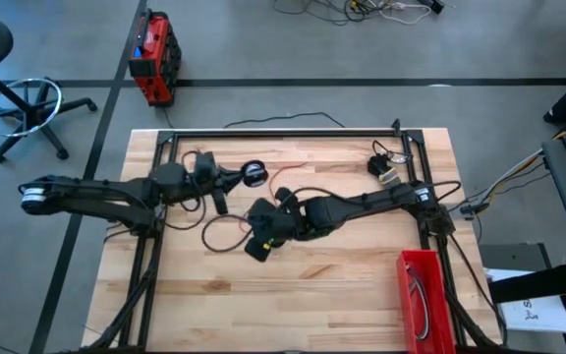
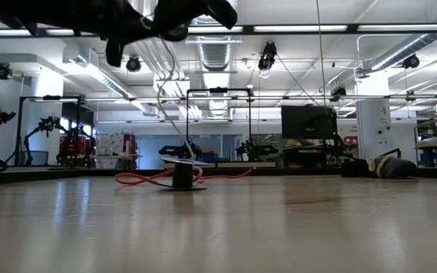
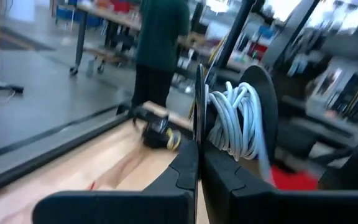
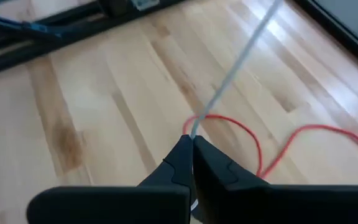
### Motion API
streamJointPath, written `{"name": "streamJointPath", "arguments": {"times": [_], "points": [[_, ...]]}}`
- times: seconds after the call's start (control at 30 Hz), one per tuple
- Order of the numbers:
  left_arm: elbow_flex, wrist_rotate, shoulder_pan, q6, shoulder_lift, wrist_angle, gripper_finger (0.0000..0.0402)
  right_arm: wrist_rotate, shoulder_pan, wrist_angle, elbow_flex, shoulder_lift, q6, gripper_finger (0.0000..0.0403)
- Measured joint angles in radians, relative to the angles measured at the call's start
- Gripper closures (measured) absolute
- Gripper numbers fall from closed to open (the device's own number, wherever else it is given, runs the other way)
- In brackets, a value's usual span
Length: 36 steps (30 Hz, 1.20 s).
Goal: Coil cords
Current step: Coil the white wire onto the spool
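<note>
My left gripper (image 1: 236,177) is shut on a black spool (image 1: 254,174) held above the table's far middle. White cord (image 3: 234,119) is wound in several turns between the spool's two discs. My right gripper (image 1: 259,241), near the table's centre, is shut on a free stretch of the white cord (image 4: 229,74), which runs straight up and away from its fingers. A red cord (image 1: 219,231) lies in loose loops on the wood below and to the far side of my right gripper; it shows as red cord (image 4: 260,146) in the right wrist view. My left gripper pinches the rim of one thin black disc (image 3: 197,106) of the spool between its two fingers. The spool is lifted clear of the table, its axis across the fingers, the white coil beside them. My right gripper pinches the white cord (image 4: 194,127) between its fingertips, a single strand. The fingers slant down toward the table. The cord runs taut from the fingertips up and away, clear of the wood.
A small black coil with a plug (image 1: 381,162) lies at the table's far right. A red bin (image 1: 421,290) stands at the near right corner. A black frame (image 1: 283,133) runs round the table. A person (image 3: 160,43) stands beyond the right edge.
</note>
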Motion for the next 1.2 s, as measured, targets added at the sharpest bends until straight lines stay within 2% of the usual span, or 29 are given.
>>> {"name": "streamJointPath", "arguments": {"times": [0.13,0.33,0.5,0.63,0.8,1.0,1.1,1.2], "points": [[-0.001,0.055,-0.001,-0.007,-0.080,0.002,0.0401,0.006,0.004,-0.044,0.000,0.002,0.031,0.0403],[-0.001,0.274,-0.002,0.047,-0.169,-0.037,0.0401,0.011,0.003,-0.111,0.000,-0.041,0.029,0.0403],[-0.013,0.381,-0.003,0.154,-0.215,-0.151,0.0401,0.009,0.003,-0.206,0.000,-0.109,0.024,0.0403],[-0.038,0.385,-0.005,0.248,-0.211,-0.208,0.0401,0.008,-0.008,-0.196,0.004,-0.162,0.021,0.0403],[-0.055,0.380,-0.005,0.295,-0.137,-0.211,0.0401,-0.004,-0.033,-0.147,0.012,-0.178,0.005,0.0403],[-0.047,0.204,-0.005,0.291,-0.003,-0.193,0.0401,-0.096,-0.061,-0.041,0.006,-0.169,-0.001,0.0403],[-0.046,0.120,-0.005,0.266,0.061,-0.159,0.0402,-0.100,-0.067,-0.013,-0.001,-0.149,0.016,0.0403],[-0.046,0.096,-0.006,0.237,0.113,-0.086,0.0402,-0.097,-0.072,0.008,-0.005,-0.137,0.022,0.0403]]}}
